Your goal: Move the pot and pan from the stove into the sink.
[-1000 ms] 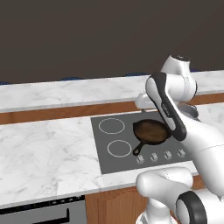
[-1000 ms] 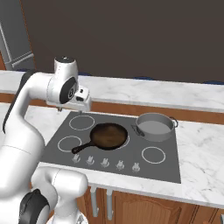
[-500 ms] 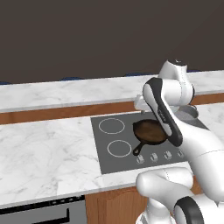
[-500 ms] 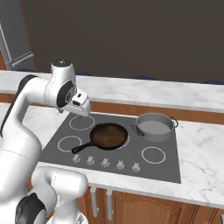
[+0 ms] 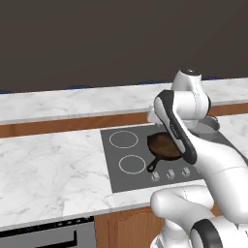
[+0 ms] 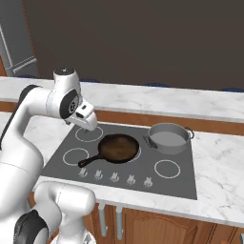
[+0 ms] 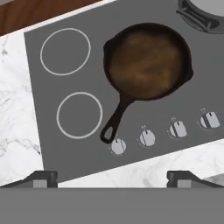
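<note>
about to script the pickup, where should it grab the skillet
Probably by the black handle, claw coming straight down across it. It sticks out clear of the skillet toward the knobs, and is narrow enough for the jaws; the bowl looks too wide.

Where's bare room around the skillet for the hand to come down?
Free: the two bare burner rings on the stove beside the pan, and the marble counter past them. Crowded: the pot sits close beside the pan, and the handle ends by the knobs.
</note>
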You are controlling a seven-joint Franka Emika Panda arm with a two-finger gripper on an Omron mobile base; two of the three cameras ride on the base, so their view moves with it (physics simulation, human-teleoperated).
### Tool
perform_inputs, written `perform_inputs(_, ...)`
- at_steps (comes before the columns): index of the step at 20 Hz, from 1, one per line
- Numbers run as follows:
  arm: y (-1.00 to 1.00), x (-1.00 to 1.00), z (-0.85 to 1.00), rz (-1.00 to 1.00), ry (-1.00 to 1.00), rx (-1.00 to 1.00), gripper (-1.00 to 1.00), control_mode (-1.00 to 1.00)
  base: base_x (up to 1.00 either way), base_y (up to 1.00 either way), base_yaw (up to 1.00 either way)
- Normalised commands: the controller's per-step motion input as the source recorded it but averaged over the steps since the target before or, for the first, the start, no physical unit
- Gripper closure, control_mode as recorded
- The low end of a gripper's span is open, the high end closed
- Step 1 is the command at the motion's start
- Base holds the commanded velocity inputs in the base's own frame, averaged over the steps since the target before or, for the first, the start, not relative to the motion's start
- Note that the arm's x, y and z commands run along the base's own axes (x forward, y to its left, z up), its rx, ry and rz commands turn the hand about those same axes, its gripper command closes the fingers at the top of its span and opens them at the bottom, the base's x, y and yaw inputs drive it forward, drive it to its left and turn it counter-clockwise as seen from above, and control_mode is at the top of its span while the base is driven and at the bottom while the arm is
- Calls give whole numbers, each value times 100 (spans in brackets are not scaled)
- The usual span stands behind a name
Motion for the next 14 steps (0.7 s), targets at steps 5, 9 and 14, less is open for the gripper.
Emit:
perform_inputs(5, 0, 0, -12, -1, 4, 1, -100, -100, 0, 0, 0)
perform_inputs(9, 0, 6, -37, -3, 9, 1, -100, -100, 0, 0, 0)
perform_inputs(14, 0, 9, -41, -5, 8, 0, -100, -100, 0, 0, 0)
